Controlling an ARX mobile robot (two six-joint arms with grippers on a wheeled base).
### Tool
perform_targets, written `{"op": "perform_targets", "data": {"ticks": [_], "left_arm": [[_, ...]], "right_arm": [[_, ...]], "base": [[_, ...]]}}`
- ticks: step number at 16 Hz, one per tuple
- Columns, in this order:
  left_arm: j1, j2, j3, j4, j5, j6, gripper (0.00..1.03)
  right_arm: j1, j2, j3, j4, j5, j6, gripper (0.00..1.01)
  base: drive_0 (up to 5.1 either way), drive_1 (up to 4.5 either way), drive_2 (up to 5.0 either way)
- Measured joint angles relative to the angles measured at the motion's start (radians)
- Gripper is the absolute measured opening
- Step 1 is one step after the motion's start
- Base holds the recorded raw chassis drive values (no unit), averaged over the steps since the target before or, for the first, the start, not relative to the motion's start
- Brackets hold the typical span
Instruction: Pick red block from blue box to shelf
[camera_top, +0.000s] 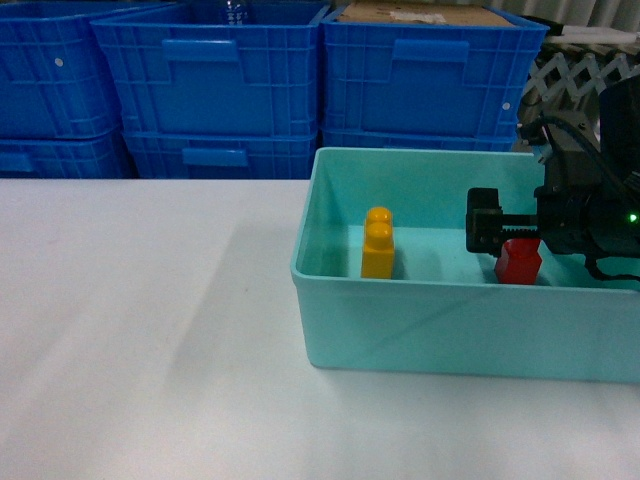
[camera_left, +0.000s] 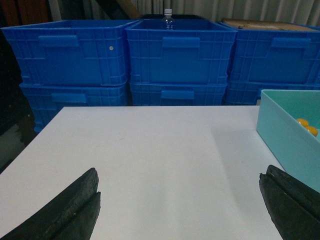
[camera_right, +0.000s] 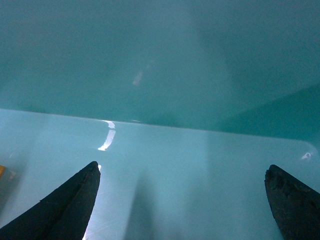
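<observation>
The red block (camera_top: 517, 260) stands on the floor of the blue box (camera_top: 450, 330), at its right end near the front wall. My right gripper (camera_top: 484, 225) is down inside the box, just behind and above the block, not holding it. The right wrist view shows this gripper (camera_right: 182, 167) open, with only the box floor and a wall (camera_right: 160, 60) between the fingers; the red block is hidden there. My left gripper (camera_left: 180, 171) is open over the bare white table, left of the box (camera_left: 285, 135). The shelf is out of view.
A yellow two-stud block (camera_top: 378, 243) stands near the box's left end, left of the red block. Dark blue ribbed crates (camera_top: 220, 80) are stacked along the back behind the white table (camera_top: 140, 330). A bottle top (camera_left: 168, 17) shows above them.
</observation>
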Motion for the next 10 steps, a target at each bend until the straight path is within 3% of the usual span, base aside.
{"op": "perform_targets", "data": {"ticks": [10], "left_arm": [[0.0, 0.0, 0.0, 0.0, 0.0, 0.0, 0.98]], "right_arm": [[-0.01, 0.009, -0.003, 0.015, -0.021, -0.014, 0.98]], "base": [[0.0, 0.0, 0.0]]}}
